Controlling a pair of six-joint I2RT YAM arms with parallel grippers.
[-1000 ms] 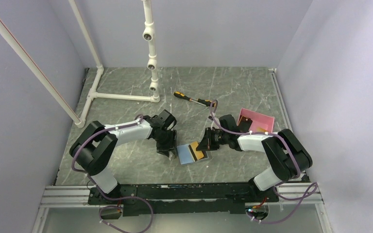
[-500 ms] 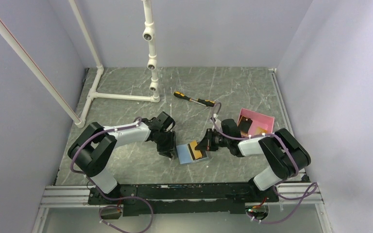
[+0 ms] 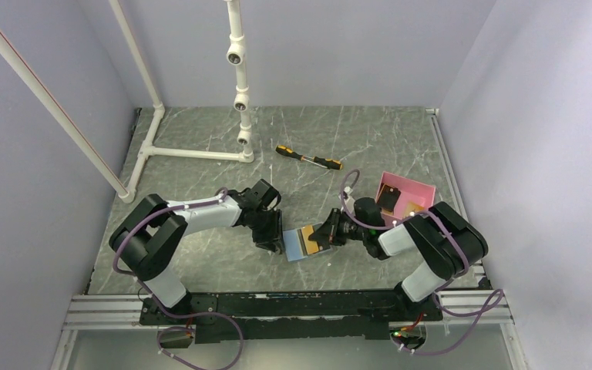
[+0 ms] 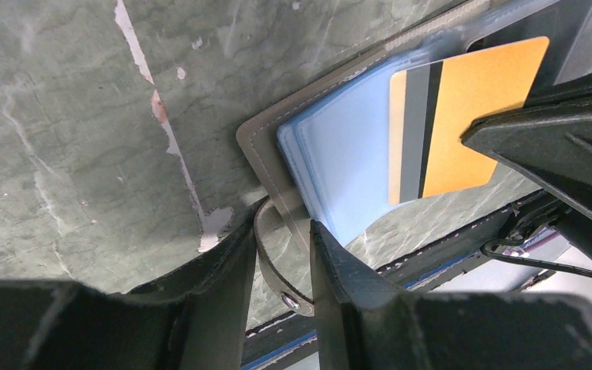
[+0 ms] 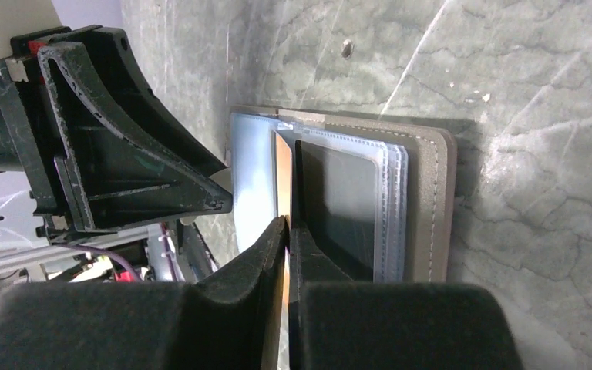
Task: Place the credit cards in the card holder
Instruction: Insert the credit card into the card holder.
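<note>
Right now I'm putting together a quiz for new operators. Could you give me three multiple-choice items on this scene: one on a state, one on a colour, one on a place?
1. The wallet is:
A. folded shut
B. open, its strap between the left jaws
C. held up in the air by the right jaws

2. The card gripped in the right jaws is:
A. orange with a dark stripe
B. plain green
C. plain white

3. The screwdriver lies:
A. on the wallet
B. on the table, on its own, farther back than the wallet
C. in the right jaws

Answers:
1 B, since its light blue inside shows and the left jaws are part open around its grey strap.
2 A, since the left wrist view shows the orange face and dark stripe.
3 B, since the top view shows it touching nothing else.
</note>
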